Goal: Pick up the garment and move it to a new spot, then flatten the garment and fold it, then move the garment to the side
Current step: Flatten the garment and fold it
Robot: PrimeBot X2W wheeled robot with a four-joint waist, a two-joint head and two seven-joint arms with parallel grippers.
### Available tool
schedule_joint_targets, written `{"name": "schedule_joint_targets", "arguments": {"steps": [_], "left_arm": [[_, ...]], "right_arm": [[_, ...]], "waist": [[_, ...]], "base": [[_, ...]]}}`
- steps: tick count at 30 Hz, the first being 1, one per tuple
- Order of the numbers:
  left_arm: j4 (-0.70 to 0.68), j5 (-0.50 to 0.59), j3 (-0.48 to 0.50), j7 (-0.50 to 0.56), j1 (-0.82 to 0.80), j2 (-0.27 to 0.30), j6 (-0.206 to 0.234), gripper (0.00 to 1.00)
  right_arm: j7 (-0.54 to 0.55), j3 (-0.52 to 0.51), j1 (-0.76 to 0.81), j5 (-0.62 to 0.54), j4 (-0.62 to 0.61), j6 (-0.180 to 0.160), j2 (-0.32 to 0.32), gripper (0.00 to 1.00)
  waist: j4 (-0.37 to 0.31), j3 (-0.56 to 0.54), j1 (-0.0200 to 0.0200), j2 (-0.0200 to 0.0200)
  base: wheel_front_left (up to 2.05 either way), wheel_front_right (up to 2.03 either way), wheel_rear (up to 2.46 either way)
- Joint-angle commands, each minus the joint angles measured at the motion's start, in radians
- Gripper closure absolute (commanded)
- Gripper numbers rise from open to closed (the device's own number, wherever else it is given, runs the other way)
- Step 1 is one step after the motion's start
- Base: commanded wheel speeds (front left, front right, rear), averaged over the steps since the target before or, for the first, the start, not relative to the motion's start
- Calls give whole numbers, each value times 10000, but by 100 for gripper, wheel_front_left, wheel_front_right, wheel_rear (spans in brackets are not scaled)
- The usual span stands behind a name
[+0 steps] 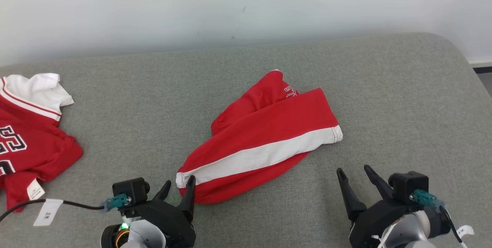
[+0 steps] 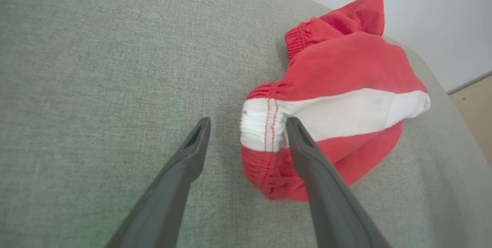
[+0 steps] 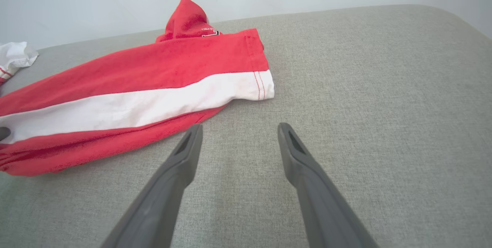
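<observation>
The garment (image 1: 265, 136) is a pair of red shorts with a white side stripe, lying bunched in the middle of the grey padded surface. My left gripper (image 1: 179, 185) is open at the garment's near waistband corner (image 2: 261, 125); one finger (image 2: 303, 144) overlaps the white stripe, the other stands over bare fabric surface. Nothing is clamped between the fingers. My right gripper (image 1: 353, 174) is open over the grey surface, a short way in front of the garment's hem end (image 3: 261, 84), touching nothing.
A second red and white garment (image 1: 27, 132) with lettering lies at the far left edge, its white part (image 3: 13, 55) visible from the right wrist. A white tag (image 1: 48, 211) lies near the left arm's cable. The grey surface (image 1: 403, 105) ends at a pale wall behind.
</observation>
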Motion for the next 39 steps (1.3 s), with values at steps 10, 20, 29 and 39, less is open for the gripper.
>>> {"name": "schedule_joint_targets", "arguments": {"steps": [10,20,29,39], "left_arm": [[-641,-1099,287,1302,262,579,-555,0],[-450,-1338,138,2373,-455,949,-774,0],[-988,-1346,234,2377,-254,1132,-647,0],[-1777,-1495,244,2638,3,1318,-482,0]], "right_arm": [[1106,489,-595,-11,-474,-22,-669,0],[1802,1234,-1602,524,-206,-22,-1711,0],[1669,1301,-1860,727,26,-22,-1986,0],[1720,1108,-1865,756,39,-22,-2123,0]], "waist": [[-83,-244,0,-1],[-293,179,0,-1],[-182,486,0,-1],[54,599,0,-1]], "base": [[0,0,0],[0,0,0],[0,0,0],[0,0,0]]}}
